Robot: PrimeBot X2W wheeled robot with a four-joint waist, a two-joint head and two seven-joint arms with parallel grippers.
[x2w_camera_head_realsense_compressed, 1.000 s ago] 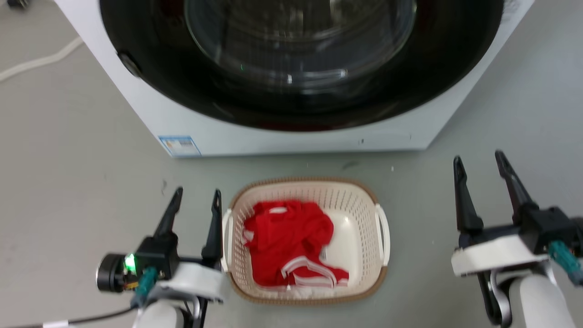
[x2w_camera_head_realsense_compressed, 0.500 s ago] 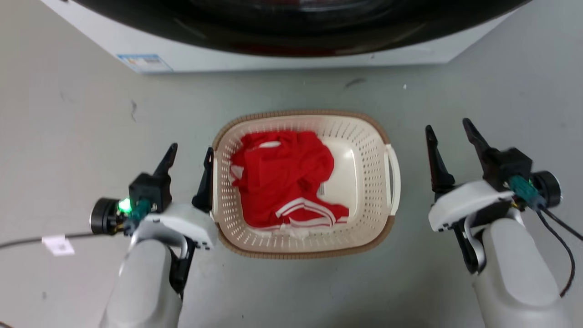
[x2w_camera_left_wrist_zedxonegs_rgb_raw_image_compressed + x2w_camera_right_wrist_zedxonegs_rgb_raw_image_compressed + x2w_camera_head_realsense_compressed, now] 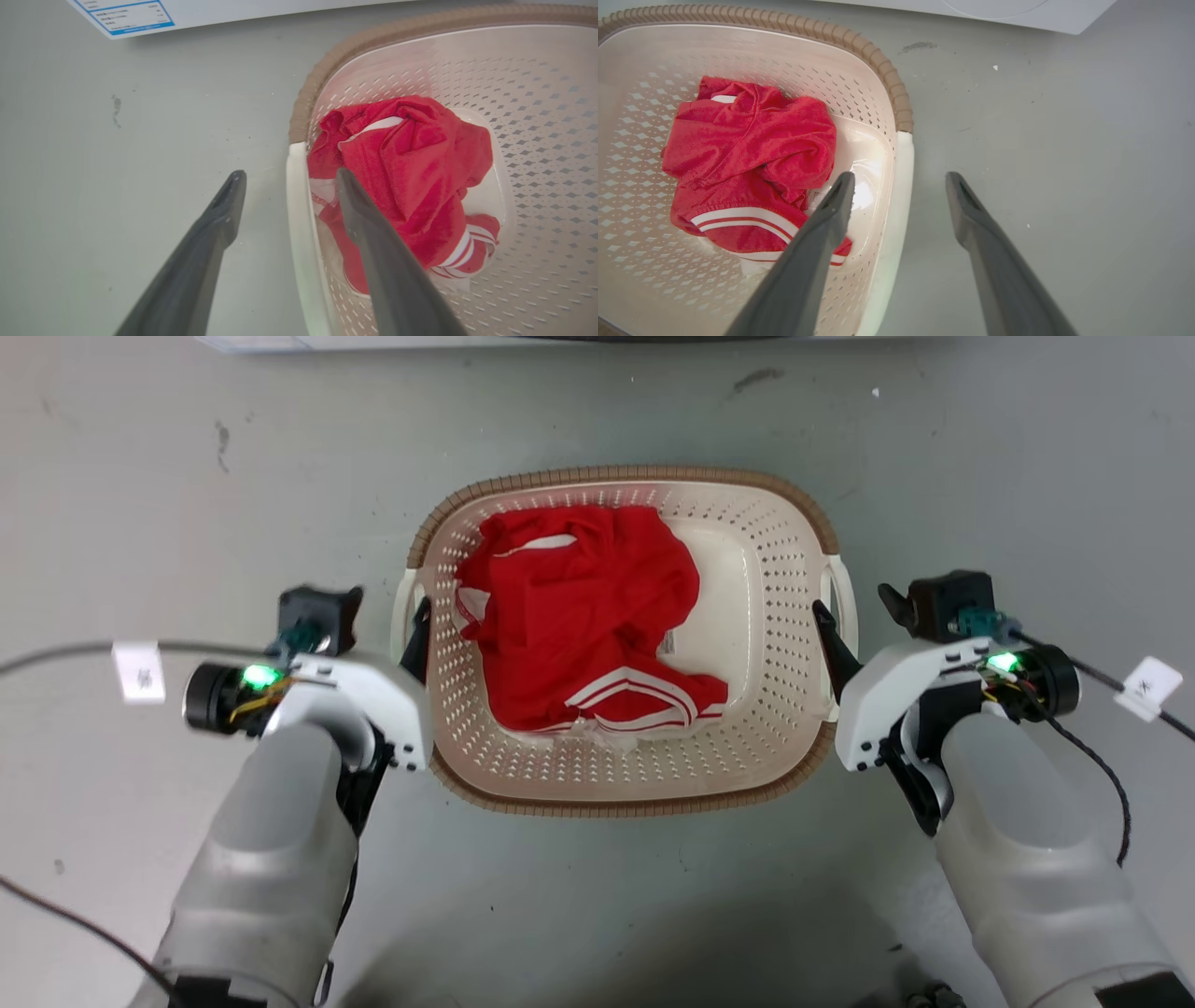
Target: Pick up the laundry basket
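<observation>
The basket (image 3: 616,807) sits on the floor (image 3: 140,476) at the centre of my head camera, red shirt (image 3: 579,607) inside. Left claw (image 3: 289,173) at its 9 o'clock, right claw (image 3: 900,176) at 3 o'clock, both spread apart, each straddling a white handle (image 3: 299,224), unclamped.

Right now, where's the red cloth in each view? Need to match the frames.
Head view: red cloth near centre, in the left and middle of the basket.
Left wrist view: red cloth right of centre.
Right wrist view: red cloth left of centre.
Shared landmark: the basket's brown rim, along the top of each view.
</observation>
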